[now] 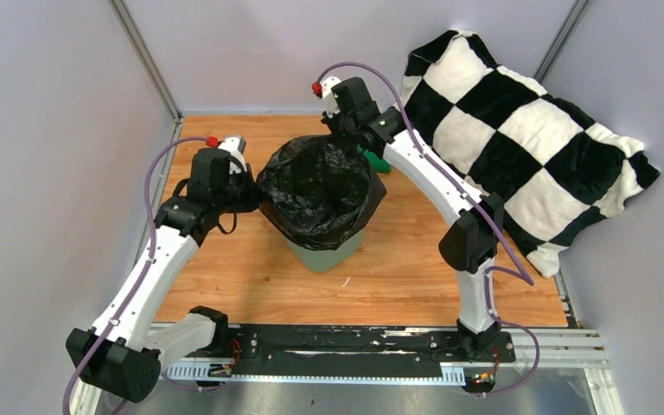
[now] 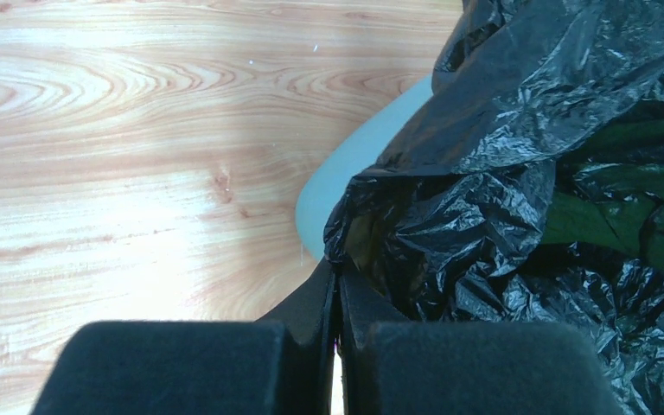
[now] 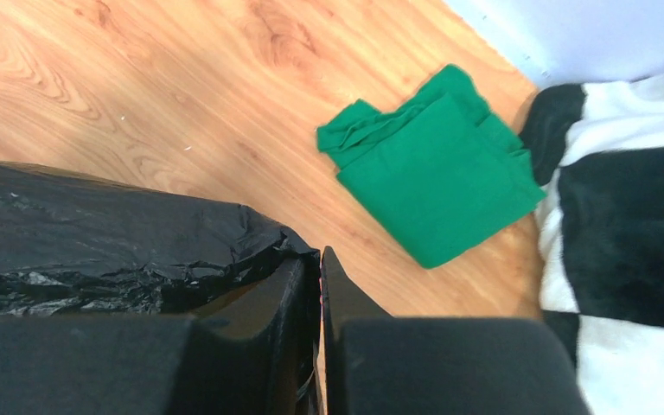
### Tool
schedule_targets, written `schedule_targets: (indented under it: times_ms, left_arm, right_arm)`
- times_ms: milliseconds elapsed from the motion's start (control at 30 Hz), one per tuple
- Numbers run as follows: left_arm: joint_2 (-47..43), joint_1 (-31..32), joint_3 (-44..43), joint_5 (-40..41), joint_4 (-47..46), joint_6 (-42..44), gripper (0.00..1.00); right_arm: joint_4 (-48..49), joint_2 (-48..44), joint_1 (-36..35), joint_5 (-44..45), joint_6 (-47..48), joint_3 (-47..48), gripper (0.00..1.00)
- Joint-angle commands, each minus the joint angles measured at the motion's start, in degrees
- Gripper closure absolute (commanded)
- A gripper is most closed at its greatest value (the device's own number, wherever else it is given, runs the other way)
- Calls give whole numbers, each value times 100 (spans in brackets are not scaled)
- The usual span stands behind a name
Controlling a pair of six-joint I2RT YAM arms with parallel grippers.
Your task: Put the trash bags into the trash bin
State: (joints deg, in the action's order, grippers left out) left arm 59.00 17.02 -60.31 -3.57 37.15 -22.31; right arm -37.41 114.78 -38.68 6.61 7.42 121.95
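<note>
The trash bag (image 1: 316, 186) drapes over the trash bin (image 1: 324, 252). The left end effector (image 2: 339, 278) and the right end effector (image 3: 321, 261) each clench its edge.

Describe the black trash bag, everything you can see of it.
The trash bag is thin, glossy, crinkled black plastic. It is opened out and draped over the mouth of the mint-green trash bin. Its film hangs partway down the walls, leaving the bin's lower part bare, and its middle sags inward. The left gripper is shut on a fold at its left edge, and the right gripper on a fold at its far right edge.
</note>
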Motion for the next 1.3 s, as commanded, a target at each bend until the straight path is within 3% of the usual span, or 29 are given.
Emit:
schedule_targets:
  times_ms: [0,667,1000,1133,1267]
  left_arm:
    - [154,28,152,164,-267,15,99]
    - [645,21,670,105,-649,-296,99]
    - [389,21,1082,54,-636,-348,100]
    - [250,21,1126,-41,-608,-353,100]
    - [208,21,1140,-190,-589,-343,100]
  right_arm:
    - [-278,86,145,-327,-523,57,86]
    - [-768,211,464,-788,-1124,-295,80]
    - [-1058,226,493,-698,-1284,-172,81]
    - [-1138,-5,493,-672,-1330,-138,76]
    - [-1342,-252,488,-673,-1405,-44,53]
